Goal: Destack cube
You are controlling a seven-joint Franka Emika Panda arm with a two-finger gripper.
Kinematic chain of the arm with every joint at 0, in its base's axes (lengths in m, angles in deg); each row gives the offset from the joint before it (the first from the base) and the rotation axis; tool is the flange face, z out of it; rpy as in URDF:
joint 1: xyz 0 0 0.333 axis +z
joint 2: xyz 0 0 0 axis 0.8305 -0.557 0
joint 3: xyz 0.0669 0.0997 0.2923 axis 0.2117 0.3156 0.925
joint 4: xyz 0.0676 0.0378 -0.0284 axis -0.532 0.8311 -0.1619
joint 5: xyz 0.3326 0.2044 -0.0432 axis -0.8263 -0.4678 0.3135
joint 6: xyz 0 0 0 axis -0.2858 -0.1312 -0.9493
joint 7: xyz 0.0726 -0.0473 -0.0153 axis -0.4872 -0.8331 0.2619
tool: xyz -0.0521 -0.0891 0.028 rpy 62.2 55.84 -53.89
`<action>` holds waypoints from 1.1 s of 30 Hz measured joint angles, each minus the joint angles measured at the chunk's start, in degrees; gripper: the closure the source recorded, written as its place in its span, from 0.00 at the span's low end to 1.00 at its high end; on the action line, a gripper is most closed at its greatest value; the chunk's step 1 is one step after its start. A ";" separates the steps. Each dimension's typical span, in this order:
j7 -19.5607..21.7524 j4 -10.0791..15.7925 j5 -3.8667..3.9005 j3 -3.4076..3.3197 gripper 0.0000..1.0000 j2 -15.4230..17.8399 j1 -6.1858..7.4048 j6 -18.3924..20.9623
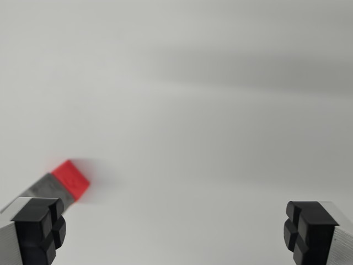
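So my gripper (175,232) is wide open right now, jaws spread far apart with nothing between them, just bare surface. You can see my two black fingertips poking in at the bottom corners: one pad (38,227) on the wrist view's left, the other at the wrist view's right, each with that chunky cross-grooved rubber look and a pale grey finger body behind it.

Just above the left fingertip there's the stack. A red cube (71,179) sits at the far end of it, and a grey block (48,190) runs from it down toward my left fingertip, partly hidden behind the pad. Both are pretty blurry so I can't make out edges well, and I can't tell if the left pad is actually touching the grey one or only sitting in front of it.

Everything else is a plain white table (209,138), with a soft grey shadow band across the upper part
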 joint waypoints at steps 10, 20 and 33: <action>-1.67 2.58 0.00 0.64 0.00 1.07 0.76 -1.32; -3.95 5.99 0.03 1.60 0.00 2.32 1.85 -3.19; -7.29 10.64 0.07 3.09 0.00 3.80 3.64 -5.97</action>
